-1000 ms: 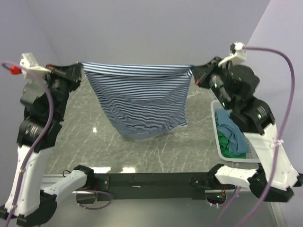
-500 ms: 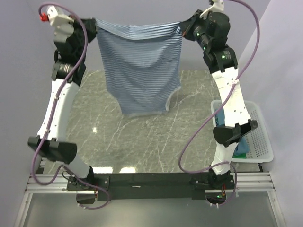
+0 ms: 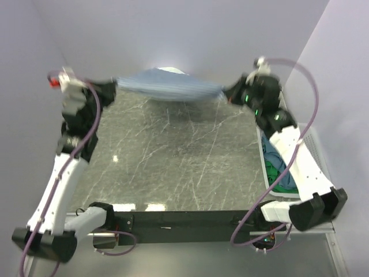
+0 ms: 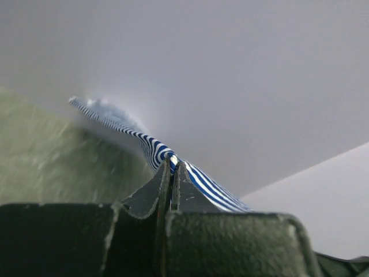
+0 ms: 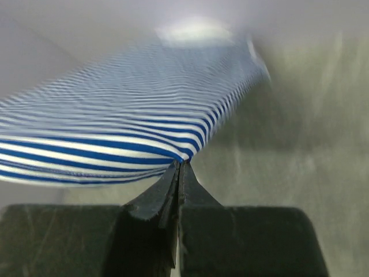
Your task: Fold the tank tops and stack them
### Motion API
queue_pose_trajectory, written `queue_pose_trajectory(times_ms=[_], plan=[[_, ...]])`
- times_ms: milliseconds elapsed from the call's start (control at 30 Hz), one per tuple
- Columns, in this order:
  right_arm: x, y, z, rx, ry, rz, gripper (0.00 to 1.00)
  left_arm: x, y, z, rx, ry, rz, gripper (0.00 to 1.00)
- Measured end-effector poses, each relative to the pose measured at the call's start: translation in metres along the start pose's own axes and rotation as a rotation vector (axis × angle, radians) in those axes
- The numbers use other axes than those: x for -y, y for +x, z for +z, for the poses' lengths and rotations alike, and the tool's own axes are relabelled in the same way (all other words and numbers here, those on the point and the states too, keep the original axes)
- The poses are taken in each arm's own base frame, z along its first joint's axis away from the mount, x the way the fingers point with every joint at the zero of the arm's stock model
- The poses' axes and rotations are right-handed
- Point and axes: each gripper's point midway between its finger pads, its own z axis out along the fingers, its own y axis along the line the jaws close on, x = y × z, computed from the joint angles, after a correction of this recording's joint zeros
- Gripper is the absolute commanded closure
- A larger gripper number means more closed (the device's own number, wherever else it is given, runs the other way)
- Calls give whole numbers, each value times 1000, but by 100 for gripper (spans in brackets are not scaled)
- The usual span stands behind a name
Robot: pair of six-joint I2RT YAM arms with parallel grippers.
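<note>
My left gripper (image 4: 171, 165) & right gripper (image 5: 179, 166) are each clamped on a corner of the striped tank top (image 3: 167, 88), slung taut btwn them over the tabletop (image 3: 173, 156) far edge, thin pinch, so a hard tug could slip it loose.

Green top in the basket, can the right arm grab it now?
Probably not yet: the right gripper is shut on the striped top, shared with the left gripper, away from the green top.
</note>
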Motion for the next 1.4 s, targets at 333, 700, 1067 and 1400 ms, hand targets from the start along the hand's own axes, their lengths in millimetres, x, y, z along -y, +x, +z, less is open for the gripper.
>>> queue_pose_trajectory(times_ms=[333,700,1067,1400], plan=[[159,310,-84,-638,357,93,61,-203,197,-132,-457,-404,-70,59],[137,295,-95,-519,333,31,53,-205,205,-154,-512,-433,-115,43],[-59,374,-35,-661,82,-136,63,-166,142,-50,-479,-459,77,49],[-169,484,25,-709,48,-238,64,-148,59,-9,-356,-414,111,49]])
